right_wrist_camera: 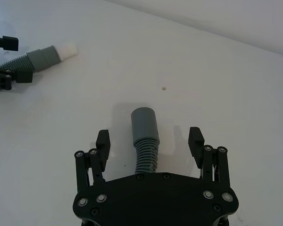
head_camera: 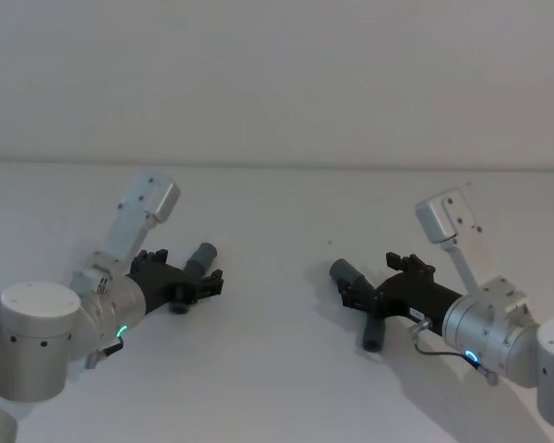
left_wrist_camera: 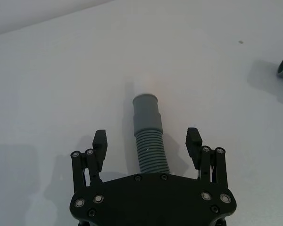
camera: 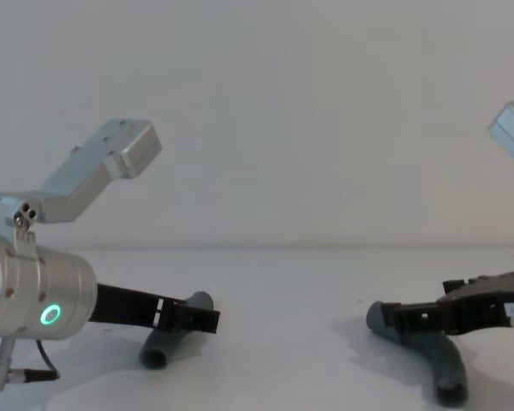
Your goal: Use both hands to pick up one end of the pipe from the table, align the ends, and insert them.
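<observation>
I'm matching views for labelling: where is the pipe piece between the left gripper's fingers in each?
Head view: left pipe piece, lower left of centre.
Left wrist view: middle, between the fingers.
Right wrist view: far off, beyond the right gripper.
Chest view: lower left, on the table.
Shared landmark: the open left gripper straddling it.

Left pipe piece [left_wrist_camera: 148, 141] ribbed grey, white-tipped — right pipe piece [right_wrist_camera: 145, 136] grey; fingers [left_wrist_camera: 100, 141] black, table [head_camera: 277, 369] white.

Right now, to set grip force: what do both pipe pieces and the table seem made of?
Left pipe piece: probably matte grey plastic, ribbed body, smooth collar. Right pipe piece: same look. Table: matte white, no glare; material unclear.
</observation>
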Available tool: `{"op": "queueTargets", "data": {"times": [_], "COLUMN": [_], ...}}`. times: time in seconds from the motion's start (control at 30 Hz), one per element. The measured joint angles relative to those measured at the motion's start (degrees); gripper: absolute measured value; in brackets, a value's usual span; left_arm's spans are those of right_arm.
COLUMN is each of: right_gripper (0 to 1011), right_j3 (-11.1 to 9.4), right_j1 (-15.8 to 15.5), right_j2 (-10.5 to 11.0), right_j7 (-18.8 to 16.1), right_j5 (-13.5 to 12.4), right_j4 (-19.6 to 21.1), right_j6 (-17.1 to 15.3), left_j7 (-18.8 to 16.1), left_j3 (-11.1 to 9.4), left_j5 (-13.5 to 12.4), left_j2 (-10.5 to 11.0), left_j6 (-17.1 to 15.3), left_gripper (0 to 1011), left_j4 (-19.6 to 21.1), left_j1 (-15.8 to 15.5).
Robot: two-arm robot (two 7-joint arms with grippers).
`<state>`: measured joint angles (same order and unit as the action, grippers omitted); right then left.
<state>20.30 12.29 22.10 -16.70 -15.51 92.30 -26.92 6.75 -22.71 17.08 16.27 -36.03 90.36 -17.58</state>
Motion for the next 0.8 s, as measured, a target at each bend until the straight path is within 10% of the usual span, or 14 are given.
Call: {"op": "queueTargets", "data": {"times": [0.8], "right_gripper": [1004], "right_j3": [0.66], "right_j1": [0.66], "right_j2": [-0.11], "right_j7": [-1.12], "right_j5": [1.95], "right_j4": [-1.78], "right_j6": [-1.55], "left_j7": [1.21], "left_j3": [-0.19], "left_j5": [-1.22], "left_j2": [-1.22], "left_j6": [0.95], "left_gripper": [1001], "left_j4": [-3.35], "left_j1": [-1.49]}}
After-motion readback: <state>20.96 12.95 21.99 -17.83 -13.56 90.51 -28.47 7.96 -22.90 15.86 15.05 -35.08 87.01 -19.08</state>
